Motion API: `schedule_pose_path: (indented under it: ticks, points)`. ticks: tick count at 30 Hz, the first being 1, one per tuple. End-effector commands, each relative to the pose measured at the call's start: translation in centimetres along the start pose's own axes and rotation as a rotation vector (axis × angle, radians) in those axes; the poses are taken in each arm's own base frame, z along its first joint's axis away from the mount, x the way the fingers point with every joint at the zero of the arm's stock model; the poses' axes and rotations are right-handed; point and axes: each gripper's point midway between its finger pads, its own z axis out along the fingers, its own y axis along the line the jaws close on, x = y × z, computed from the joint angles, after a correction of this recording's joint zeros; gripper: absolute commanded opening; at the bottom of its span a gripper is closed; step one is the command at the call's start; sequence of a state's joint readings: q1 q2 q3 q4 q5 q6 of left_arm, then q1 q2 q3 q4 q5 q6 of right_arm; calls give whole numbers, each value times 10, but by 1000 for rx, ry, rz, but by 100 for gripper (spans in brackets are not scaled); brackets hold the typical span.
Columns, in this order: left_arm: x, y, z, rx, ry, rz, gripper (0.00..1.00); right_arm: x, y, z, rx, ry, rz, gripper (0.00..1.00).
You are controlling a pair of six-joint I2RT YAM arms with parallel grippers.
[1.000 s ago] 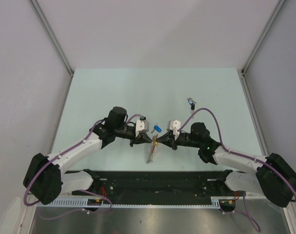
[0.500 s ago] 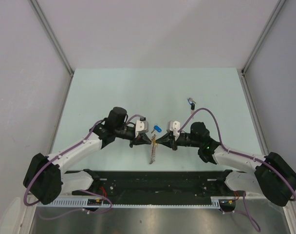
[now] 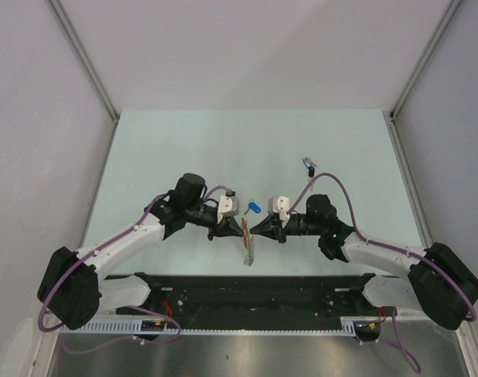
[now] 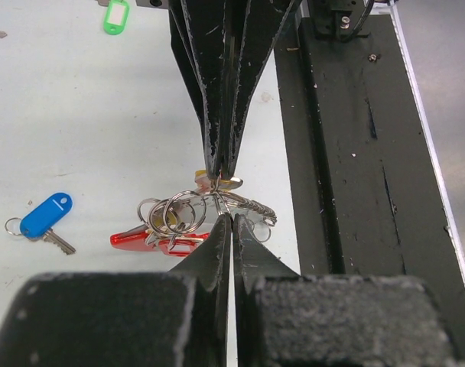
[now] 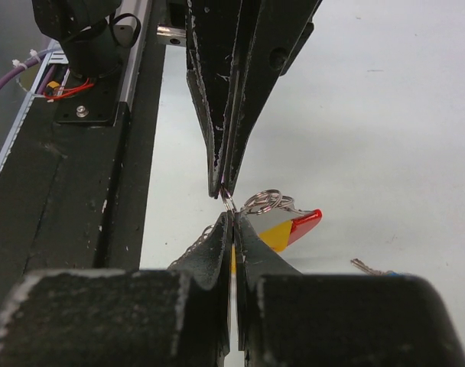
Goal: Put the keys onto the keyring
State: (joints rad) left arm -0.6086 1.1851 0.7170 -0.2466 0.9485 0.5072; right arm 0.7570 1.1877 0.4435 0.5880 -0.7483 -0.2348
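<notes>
— Condition of the tools?

— My left tool (image 4: pixel 232 223) and right tool (image 5: pixel 232 218) are meeting tip to tip. Each is pinched tight on the keyring (image 4: pixel 188 218), which is sitting between them near the counter's (image 3: pixel 184 141) front edge.

— Step in hand?

— I judge I am prying a coil apart. Next, one tool is going to have to release and fetch the blue key (image 4: pixel 46 217) lying nearby.

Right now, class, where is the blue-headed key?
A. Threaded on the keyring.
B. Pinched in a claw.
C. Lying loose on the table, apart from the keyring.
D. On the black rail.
C: the blue-headed key lies on the table, apart from the keyring, which the left claw and right claw pinch between them.
</notes>
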Motion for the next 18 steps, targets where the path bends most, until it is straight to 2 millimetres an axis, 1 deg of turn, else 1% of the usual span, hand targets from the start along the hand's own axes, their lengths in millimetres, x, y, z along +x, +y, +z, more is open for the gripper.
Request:
schedule_pose_path:
  ticks: [1,6,11,13,18]
  points:
    - [-30,-2,1,50,-67,107,0,-24,4,9,-75,-55,-54,0]
    - [-30,-4,0,59,-61,105,0,-28,7,10,-104,-55,-63,0]
    - [-30,-4,-1,62,-55,110,0,-27,12,12,-142,-46,-66,0]
    - [-30,-3,-1,57,-53,111,1,-27,12,12,-142,-43,-69,0]
    - [-29,-1,-2,38,-48,115,0,-22,4,11,-89,-14,-61,0]
